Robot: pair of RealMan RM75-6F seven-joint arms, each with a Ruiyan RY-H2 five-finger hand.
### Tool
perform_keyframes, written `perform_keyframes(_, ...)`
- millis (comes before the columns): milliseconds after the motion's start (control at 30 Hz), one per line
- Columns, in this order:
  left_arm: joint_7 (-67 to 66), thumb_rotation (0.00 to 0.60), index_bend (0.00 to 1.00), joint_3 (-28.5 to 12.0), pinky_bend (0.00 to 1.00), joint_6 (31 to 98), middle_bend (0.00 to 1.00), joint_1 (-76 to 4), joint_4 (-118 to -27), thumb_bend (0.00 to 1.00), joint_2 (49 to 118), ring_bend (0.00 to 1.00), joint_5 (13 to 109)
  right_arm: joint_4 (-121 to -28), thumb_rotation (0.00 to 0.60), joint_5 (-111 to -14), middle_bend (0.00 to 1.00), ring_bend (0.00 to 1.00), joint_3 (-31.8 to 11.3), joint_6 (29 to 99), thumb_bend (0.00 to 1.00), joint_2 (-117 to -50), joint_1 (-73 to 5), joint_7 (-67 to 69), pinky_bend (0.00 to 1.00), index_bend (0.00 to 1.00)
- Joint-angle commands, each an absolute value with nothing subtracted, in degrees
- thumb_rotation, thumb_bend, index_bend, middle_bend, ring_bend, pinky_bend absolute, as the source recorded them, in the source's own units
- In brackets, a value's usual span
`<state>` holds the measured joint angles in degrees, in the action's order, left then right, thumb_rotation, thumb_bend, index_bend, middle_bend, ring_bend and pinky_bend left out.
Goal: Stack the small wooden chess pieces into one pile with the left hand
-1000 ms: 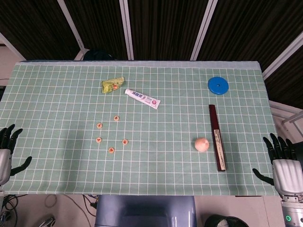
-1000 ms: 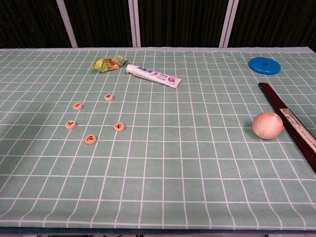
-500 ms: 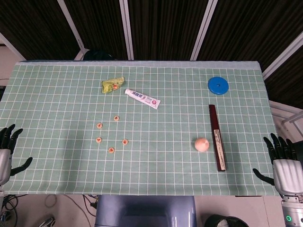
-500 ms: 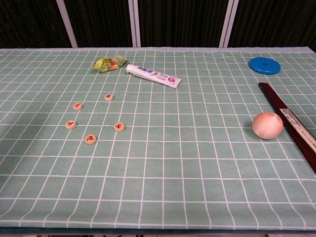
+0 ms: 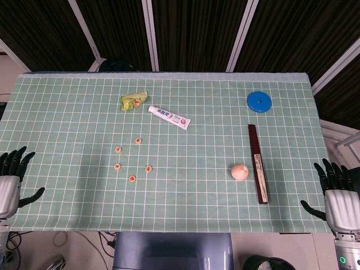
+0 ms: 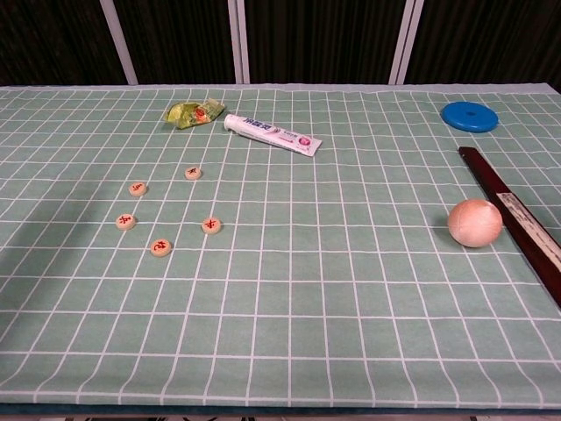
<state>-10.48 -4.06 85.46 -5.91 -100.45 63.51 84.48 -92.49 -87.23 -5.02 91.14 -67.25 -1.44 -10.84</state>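
Left hand [image 5: 10, 183]: fingers spread, empty, at table [image 5: 73, 197] edge. Right hand [image 5: 336, 194]: likewise empty. Chess pieces [image 6: 160, 247]: five, lying apart, unstacked, well clear of both hands.

Table [image 5: 67, 101] wearing green grid cloth, filling frame. Five chess pieces [image 5: 133, 159] lying loose, left of centre, none touching. Crumpled green wrapper [image 5: 134, 100] and toothpaste tube [image 5: 169, 117] sitting upper centre-left. Blue disc [image 5: 259, 102] resting upper right. Pale ball [image 5: 240, 171] sitting just beside long dark box [image 5: 258, 163], right side.
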Motion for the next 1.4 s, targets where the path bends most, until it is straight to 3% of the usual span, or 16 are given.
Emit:
perform_keyframes(33,-10.31,0.600,0.15,-4.42,0.00,83.36,0.00,-7.96,-102.35,0.16,62.16,0.00,86.11,-92.43,0.600,-87.43,0.01,0.00,-4.90,91.09,0.23,-67.27,-1.44,-10.91,0.00,0.09)
perform_keyframes(300,-17.22,0.600,0.17,-7.97,0.00,71.56,0.00,-17.34,-106.25,0.16,62.56,0.00,83.23,-92.61,0.600,-87.29,0.01,0.00,-4.85,90.99,0.23,-67.29,-1.38,-11.20,0.00,0.09)
perform_keyframes(467,-22.93,0.600,0.22,-10.81,0.00,62.03,0.00,-25.04,-104.07,0.16,68.15,0.00,75.17,-92.83,0.600,-86.84,0.01,0.00,-4.99,90.81,0.23,-67.27,-1.38,-11.31,0.00,0.09)
perform_keyframes(667,-29.73,0.600,0.26,-11.93,0.00,55.86,0.00,-31.67,-100.91,0.18,75.30,0.00,66.26,-92.90,0.600,-86.24,0.01,0.00,-5.25,90.59,0.23,-67.35,-1.43,-11.35,0.00,0.09)
perform_keyframes(1067,-39.16,0.600,0.34,-12.07,0.00,52.86,0.00,-41.68,-92.21,0.23,89.50,0.00,55.53,-93.13,0.600,-85.41,0.01,0.00,-5.74,90.77,0.23,-67.23,-1.31,-11.20,0.00,0.09)
perform_keyframes(1400,-44.92,0.600,0.39,-11.56,0.00,54.28,0.00,-46.85,-87.44,0.24,96.10,0.00,49.89,-93.28,0.600,-84.69,0.01,0.00,-6.06,90.70,0.23,-67.07,-1.25,-10.80,0.00,0.09)
